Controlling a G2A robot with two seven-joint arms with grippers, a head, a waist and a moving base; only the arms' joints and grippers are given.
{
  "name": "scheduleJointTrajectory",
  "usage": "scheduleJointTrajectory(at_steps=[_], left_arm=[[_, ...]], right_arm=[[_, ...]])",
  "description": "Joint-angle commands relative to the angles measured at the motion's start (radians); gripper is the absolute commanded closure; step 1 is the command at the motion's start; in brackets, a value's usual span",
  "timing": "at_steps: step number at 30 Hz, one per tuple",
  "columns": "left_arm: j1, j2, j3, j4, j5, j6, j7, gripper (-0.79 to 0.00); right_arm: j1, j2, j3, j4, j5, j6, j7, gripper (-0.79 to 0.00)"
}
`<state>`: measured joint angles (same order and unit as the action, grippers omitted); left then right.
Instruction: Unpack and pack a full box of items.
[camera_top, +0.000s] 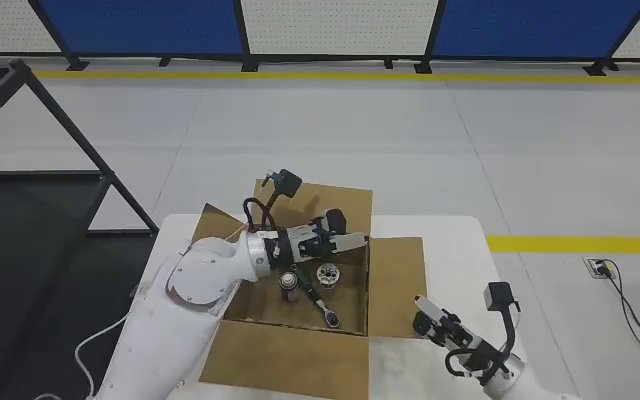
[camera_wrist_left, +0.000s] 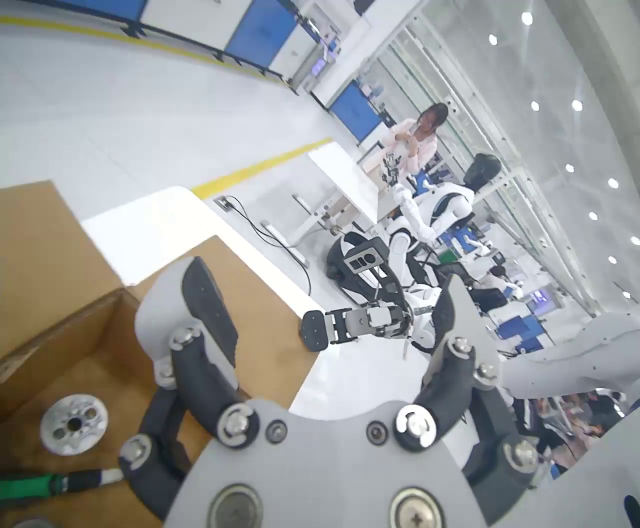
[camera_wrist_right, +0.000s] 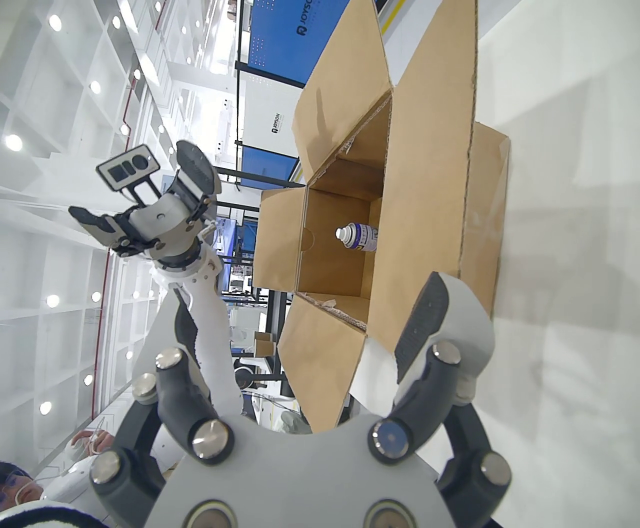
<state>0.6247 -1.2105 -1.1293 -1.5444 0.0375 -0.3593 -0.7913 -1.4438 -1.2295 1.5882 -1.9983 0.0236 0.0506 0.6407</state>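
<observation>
We had our left pincer (camera_top: 352, 243) and right pincer (camera_top: 428, 318) both spread. Swinging the left back leftward high over the cardboard box (camera_top: 395, 275) seemed safest.

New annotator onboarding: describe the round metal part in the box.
Find the open brown cardboard box on the white table. On its floor, beside the green-handled metal wrench, lies a flat round silver disc, alone in having holes through its face.

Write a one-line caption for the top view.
Left pincer open above an opened cardboard box holding a spray can, metal disc and green-handled tool; right pincer open beside the box.
</observation>
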Motion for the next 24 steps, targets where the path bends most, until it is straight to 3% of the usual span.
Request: scheduleJointTrajectory(at_steps=[1,6,20,24], left_arm=[[0.085,0.018,-0.08,-0.096,0.054,0.02,0.015,-0.785],[0.235,0.046,-0.211,-0.236,0.09,0.035,0.03,-0.785],[0.235,0.046,-0.211,-0.236,0.09,0.035,0.03,-0.785],[0.281,0.047,-0.232,-0.274,0.161,0.067,0.149,-0.785]], right_arm=[[0.013,0.001,-0.006,0.004,-0.005,0.019,-0.008,-0.785],[0.036,0.003,-0.017,0.017,-0.005,0.052,-0.024,-0.785],[0.034,0.002,-0.035,0.013,-0.001,0.055,-0.045,-0.785],[0.042,0.004,-0.05,0.016,-0.02,0.086,-0.048,-0.785]])
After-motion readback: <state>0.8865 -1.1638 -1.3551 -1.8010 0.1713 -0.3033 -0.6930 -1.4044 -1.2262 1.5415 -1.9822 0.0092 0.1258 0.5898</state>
